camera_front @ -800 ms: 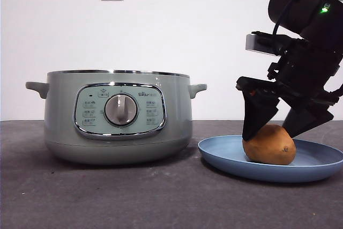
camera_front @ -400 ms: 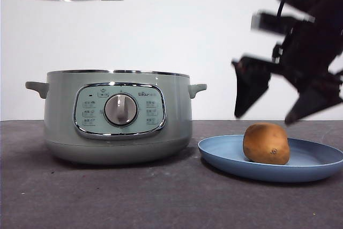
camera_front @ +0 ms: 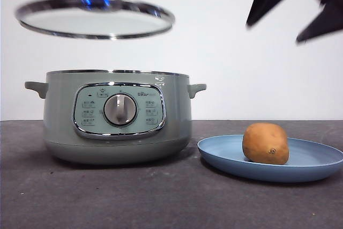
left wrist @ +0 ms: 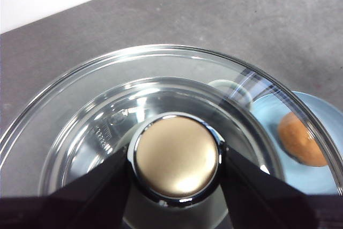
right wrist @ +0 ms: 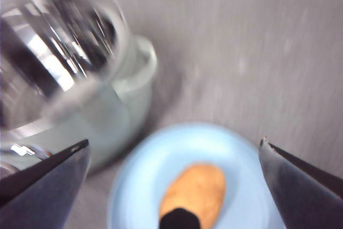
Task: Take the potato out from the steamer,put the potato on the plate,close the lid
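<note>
The brown potato lies on the light-blue plate, right of the sage-green steamer, which stands uncovered. The glass lid hangs level in the air above the steamer, a little to its left. My left gripper is shut on the lid's knob; through the glass I see the potato and the plate. My right gripper is open high above the plate, nothing between its jaws. In the right wrist view the potato rests on the plate far below the jaws.
A white wall with a socket stands behind the dark grey table. The steamer's side handles stick out left and right. The plate sits close to the steamer's right side.
The right gripper let go of the potato and rose away to the upper right. The lid, held by the left gripper, came down and rightward into view over the steamer.
</note>
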Robot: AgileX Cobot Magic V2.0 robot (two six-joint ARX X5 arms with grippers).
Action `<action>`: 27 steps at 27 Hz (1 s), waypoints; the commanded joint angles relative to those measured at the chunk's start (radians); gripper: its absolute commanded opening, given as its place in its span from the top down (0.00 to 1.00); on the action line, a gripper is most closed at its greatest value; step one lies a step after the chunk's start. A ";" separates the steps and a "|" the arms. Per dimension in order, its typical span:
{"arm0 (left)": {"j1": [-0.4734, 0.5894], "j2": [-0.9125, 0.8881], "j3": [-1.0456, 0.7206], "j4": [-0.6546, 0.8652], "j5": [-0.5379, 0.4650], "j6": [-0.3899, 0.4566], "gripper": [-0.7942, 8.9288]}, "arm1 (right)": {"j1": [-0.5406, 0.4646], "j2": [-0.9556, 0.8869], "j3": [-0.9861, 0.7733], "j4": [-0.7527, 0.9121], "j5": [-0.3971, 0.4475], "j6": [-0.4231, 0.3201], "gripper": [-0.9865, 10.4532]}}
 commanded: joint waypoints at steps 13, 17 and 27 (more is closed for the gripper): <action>-0.021 0.192 0.006 0.167 0.003 0.026 0.93 | 0.001 -0.312 -0.006 -0.074 0.007 0.022 0.39; -0.021 0.218 0.006 0.167 0.002 0.026 0.93 | 0.001 -0.315 -0.006 -0.099 0.007 0.022 0.39; -0.021 0.219 0.005 0.063 -0.028 0.025 0.77 | 0.002 -0.315 -0.006 -0.107 0.003 0.022 0.39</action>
